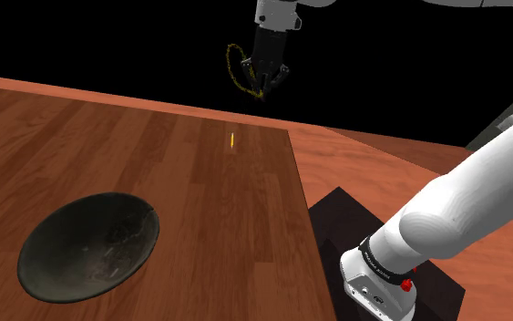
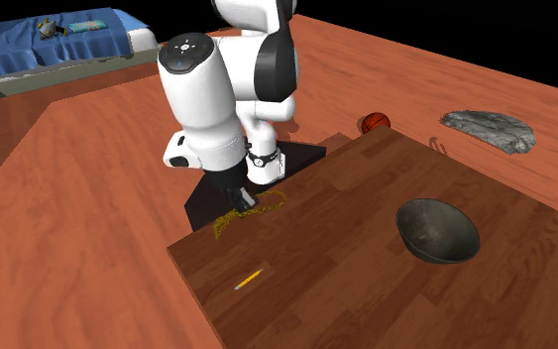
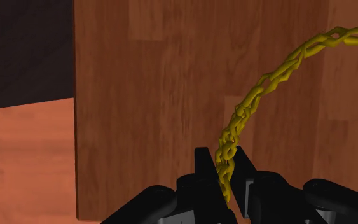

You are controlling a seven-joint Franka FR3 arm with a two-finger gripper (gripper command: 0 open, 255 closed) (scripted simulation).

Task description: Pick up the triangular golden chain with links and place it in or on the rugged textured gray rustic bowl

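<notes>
1. While pinching the golden chain (image 3: 254, 95) between both fingers, hangs high above the far edge of the wooden surface (image 1: 200, 182); hand (image 1: 268, 88) closed on the links.
2. Chain lifted off the surface, looping out beside the hand toward the shoulder view's left.
3. Step in hand, by judgement: the carry, with pickup done and placing not yet begun.
4. Dark gray bowl (image 1: 63, 264) upright near the shoulder view's lower left, well apart from the hand, nothing visible inside.
5. Next, most likely: travel across the surface to a spot above the bowl, then a descent bringing the loop's low end inside the rim, then release.
6. Worth minding: swing of the loose loop, liable to drape over the rim; also a small yellow stick (image 1: 231, 139) lying on the surface between hand and bowl, harmless at present height.
</notes>
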